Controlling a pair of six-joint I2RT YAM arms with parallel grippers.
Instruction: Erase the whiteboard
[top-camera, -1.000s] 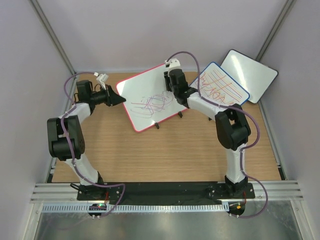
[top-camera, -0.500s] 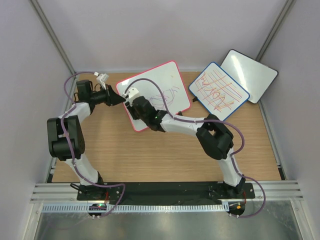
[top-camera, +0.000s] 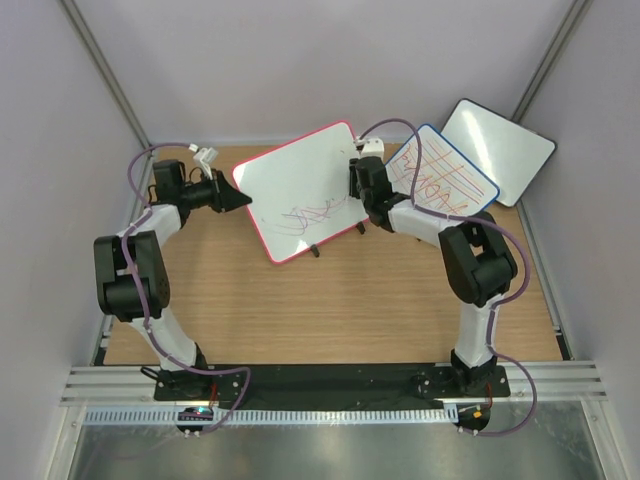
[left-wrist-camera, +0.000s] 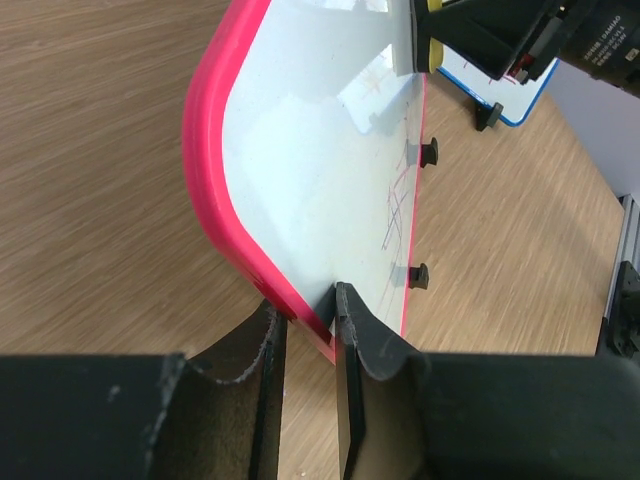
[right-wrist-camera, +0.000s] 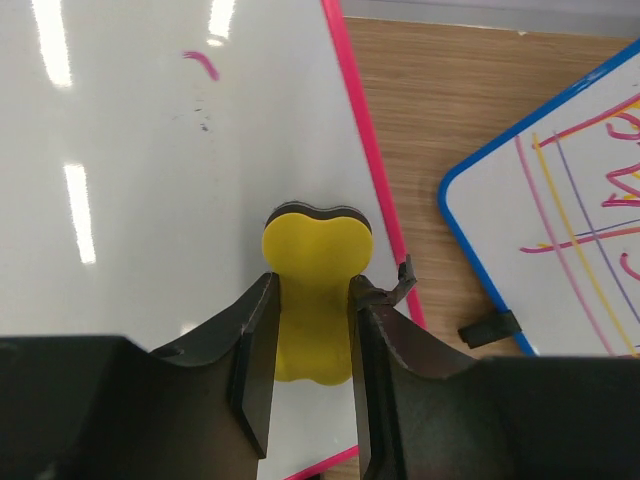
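pink-framed whiteboard (top-camera: 300, 185), purple scribbles (top-camera: 312, 214)

Three whiteboards stand on one wooden table (top-camera: 350, 310): a pink-framed board (top-camera: 300, 185) at upper centre of the overhead view, a blue-framed board (top-camera: 445, 178) just to its right, and a black-framed board (top-camera: 500, 140) at upper right (two scribbled on, one blank). There are two robot arms, the left arm (top-camera: 130, 275) at the left of the frame and the right arm (top-camera: 475, 265) at the right. There are two grippers, one per arm: the left gripper (left-wrist-camera: 305, 305) and the right gripper (right-wrist-camera: 312, 290). One yellow eraser (right-wrist-camera: 315, 250). Two small black feet (left-wrist-camera: 428, 152) show on the pink-framed board.
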